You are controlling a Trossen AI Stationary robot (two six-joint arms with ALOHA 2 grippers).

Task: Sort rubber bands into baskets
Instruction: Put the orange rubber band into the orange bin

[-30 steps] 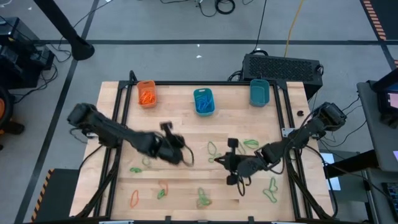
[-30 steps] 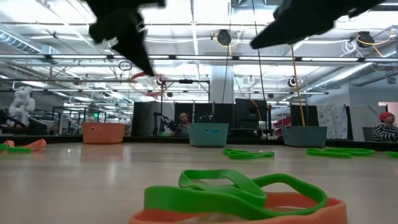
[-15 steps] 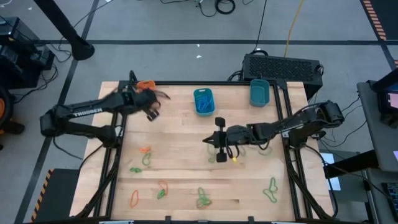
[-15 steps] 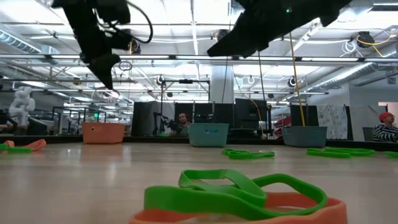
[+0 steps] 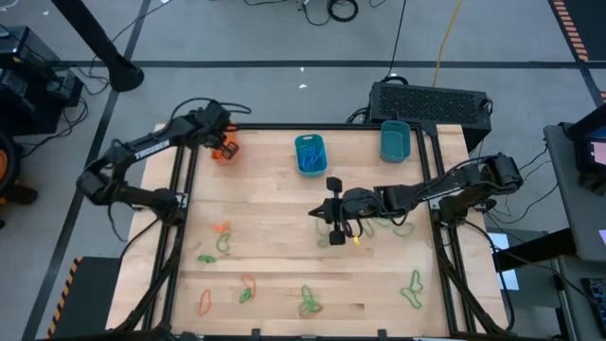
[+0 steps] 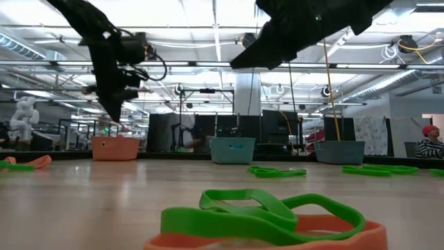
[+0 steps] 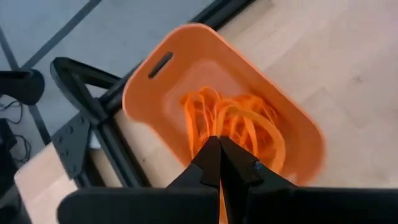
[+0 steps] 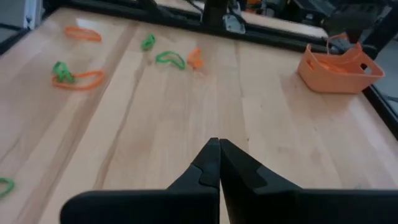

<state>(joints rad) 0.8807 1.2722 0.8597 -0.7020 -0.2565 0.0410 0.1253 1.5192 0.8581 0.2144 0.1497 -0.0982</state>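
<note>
Wooden table, green and orange rubber bands scattered 6 o'clock. Left tool pinched closed above orange basket, 11 o'clock. Right tool closed, empty, mid-table.

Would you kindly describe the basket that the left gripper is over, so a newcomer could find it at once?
Start at the wooden table and look along its far edge, where three small baskets stand in a row. The one meant is the orange basket at the left end, under the left gripper. It alone is orange and holds orange rubber bands; its two neighbours are teal-blue.
</note>
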